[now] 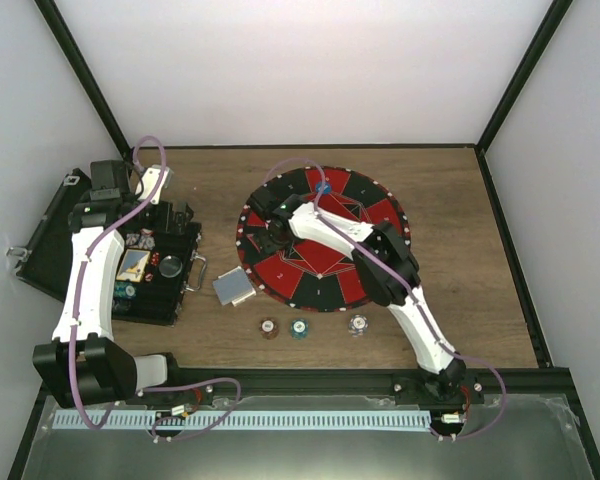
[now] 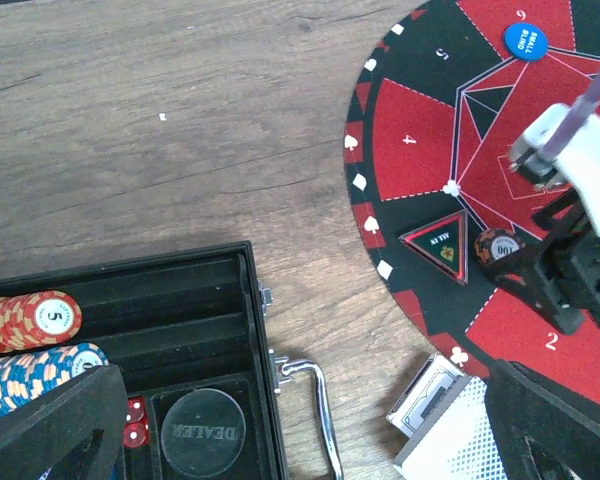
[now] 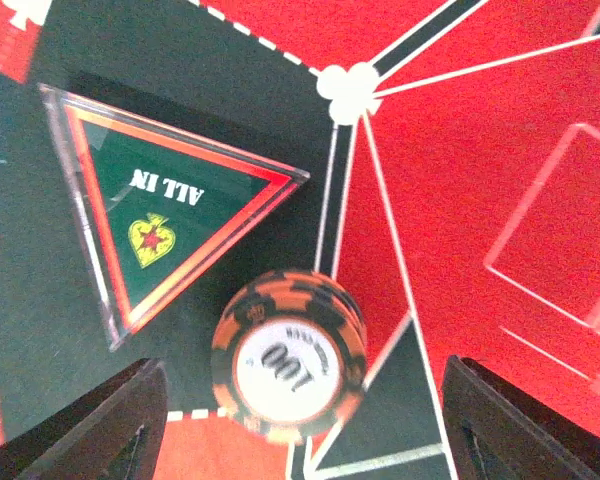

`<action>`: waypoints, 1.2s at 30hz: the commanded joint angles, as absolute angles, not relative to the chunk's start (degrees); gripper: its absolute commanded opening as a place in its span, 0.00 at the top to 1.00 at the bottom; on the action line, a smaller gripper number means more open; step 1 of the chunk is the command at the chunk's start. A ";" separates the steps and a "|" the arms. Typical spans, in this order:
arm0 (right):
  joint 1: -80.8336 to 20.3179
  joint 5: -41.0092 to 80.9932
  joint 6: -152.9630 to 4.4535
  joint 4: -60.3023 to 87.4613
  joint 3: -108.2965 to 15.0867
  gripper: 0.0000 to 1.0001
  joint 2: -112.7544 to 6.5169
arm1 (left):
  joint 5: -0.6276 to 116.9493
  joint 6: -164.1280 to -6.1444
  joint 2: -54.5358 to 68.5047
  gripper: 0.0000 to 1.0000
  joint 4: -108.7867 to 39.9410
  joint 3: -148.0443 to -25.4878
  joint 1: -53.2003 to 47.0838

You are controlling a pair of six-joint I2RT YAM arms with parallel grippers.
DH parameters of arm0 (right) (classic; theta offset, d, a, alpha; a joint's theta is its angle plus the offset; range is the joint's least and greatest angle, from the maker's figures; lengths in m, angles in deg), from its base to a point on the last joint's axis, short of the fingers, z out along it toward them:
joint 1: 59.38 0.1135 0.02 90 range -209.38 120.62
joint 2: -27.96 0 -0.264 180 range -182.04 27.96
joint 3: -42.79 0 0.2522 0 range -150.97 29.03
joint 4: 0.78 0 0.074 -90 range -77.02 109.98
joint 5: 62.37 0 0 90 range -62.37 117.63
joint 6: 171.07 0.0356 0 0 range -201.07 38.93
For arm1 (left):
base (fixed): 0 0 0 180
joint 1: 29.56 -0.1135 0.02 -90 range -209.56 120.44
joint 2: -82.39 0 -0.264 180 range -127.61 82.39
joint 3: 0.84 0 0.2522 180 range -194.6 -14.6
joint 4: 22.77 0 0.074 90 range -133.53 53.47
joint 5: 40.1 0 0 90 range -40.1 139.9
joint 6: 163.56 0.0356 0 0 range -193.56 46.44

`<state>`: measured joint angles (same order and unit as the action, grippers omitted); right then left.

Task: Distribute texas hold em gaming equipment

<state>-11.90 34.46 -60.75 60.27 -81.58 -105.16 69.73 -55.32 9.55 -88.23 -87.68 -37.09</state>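
Note:
My right gripper point(image 3: 300, 435) stands open over the left part of the round red-and-black mat point(image 1: 375, 215). A short stack of orange-and-black poker chips point(image 3: 288, 355) marked 100 rests on the mat between its fingers point(image 3: 90, 425), touching neither. A clear triangular "ALL IN" marker point(image 3: 170, 210) lies beside the stack. A blue disc point(image 2: 525, 40) sits at the mat's far edge. A grey-backed card deck point(image 1: 233, 287) lies on the wood left of the mat. My left gripper point(image 2: 300, 455) hangs open and empty above the black case point(image 1: 170, 300).
Three stacks of chips point(image 1: 299, 328) stand in a row on the wood in front of the mat. The case holds rows of chips point(image 2: 40, 320), red dice point(image 2: 135, 420) and a round dealer button point(image 2: 203, 432). Its metal handle point(image 2: 315, 400) points towards the deck. Walls enclose the table.

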 commanded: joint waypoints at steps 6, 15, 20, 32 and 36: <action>-4.27 36.78 -58.59 60.48 -69.53 0.19 -85.89 | 70.80 -55.57 10.69 0.00 -88.76 -89.72 -37.47; 8.16 32.99 -53.38 60.16 -58.52 0.13 -79.95 | 71.07 -55.38 10.44 0.00 -88.66 -89.39 -37.47; 11.16 32.21 -51.86 60.46 -57.00 0.11 -80.84 | 71.72 -55.28 10.66 0.00 -88.38 -89.15 -37.47; 12.25 30.04 -52.01 58.14 -52.54 0.13 -81.80 | 71.65 -55.32 10.54 0.00 -88.69 -89.68 -37.47; 12.68 29.92 -52.08 58.05 -52.45 0.17 -82.62 | 71.45 -55.42 10.26 0.00 -88.65 -89.89 -37.47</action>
<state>11.79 30.40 -52.54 58.76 -52.33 -81.27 70.98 -55.34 9.81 -88.49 -88.22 -37.09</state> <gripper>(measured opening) 0.850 0.999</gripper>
